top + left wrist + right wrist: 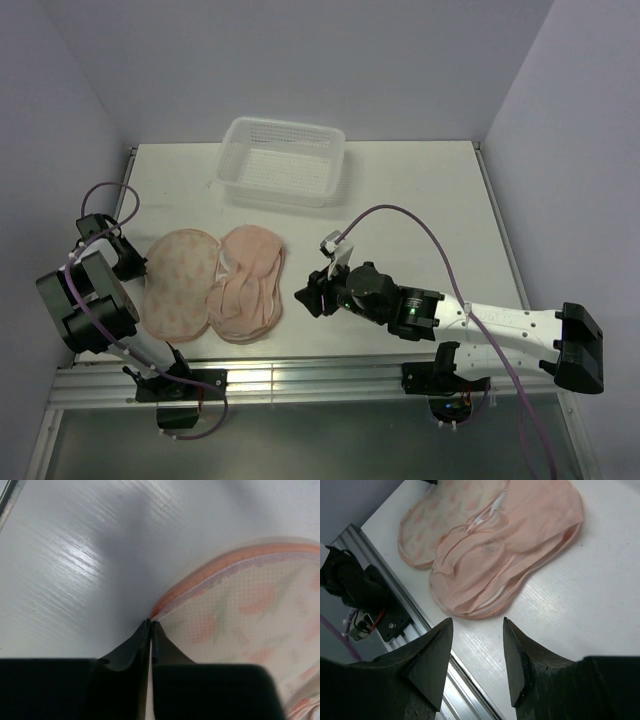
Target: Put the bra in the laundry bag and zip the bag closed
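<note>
two limp fabrics: my left pincer (151, 626) nips the laundry bag (240, 615) rim; right pincer (476, 630) open, empty, for the bra (490, 555) edge.

You have the white table (420, 200) carrying the open bag (180, 282) at its near left and the mesh basket (283, 190) at its far edge.

The laundry bag (183, 280) lies opened flat on the tabletop (420, 190), printed half on the left. The bra (246, 288) rests on its pale pink right half. The left gripper (130, 262) is at the bag's left edge. The right gripper (305, 296) is just right of the bag, apart from it. A white mesh basket (285, 160) sits at the rear.
</note>
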Available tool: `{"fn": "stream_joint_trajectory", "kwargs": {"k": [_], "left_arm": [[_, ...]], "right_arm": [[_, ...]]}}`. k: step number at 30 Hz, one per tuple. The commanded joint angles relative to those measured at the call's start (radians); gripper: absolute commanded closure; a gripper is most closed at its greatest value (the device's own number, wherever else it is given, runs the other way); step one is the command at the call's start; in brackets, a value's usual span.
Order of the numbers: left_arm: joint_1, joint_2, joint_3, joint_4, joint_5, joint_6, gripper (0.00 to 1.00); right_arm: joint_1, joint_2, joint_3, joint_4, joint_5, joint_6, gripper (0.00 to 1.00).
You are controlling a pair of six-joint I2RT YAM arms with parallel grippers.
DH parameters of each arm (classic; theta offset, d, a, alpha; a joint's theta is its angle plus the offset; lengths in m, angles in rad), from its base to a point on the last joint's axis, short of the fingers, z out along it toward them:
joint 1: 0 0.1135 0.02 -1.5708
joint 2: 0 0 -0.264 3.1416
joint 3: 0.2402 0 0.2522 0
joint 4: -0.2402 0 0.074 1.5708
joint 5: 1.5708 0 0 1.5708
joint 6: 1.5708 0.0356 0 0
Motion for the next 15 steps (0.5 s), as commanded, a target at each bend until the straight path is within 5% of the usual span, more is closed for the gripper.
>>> {"fn": "stream_joint_trajectory", "kwargs": {"k": [1,15], "left_arm": [[0.001,0.029,0.017,-0.001,0.008,0.001,0.95],[-0.074,-0.329,0.001,-0.021,0.177,-0.180,1.00]], "right_arm": [[-0.044,0.001,-0.022,0.055,-0.025,0.027,0.48],[-0.217,0.312,0.015,0.106,-0.131,0.204,0.39]]}}
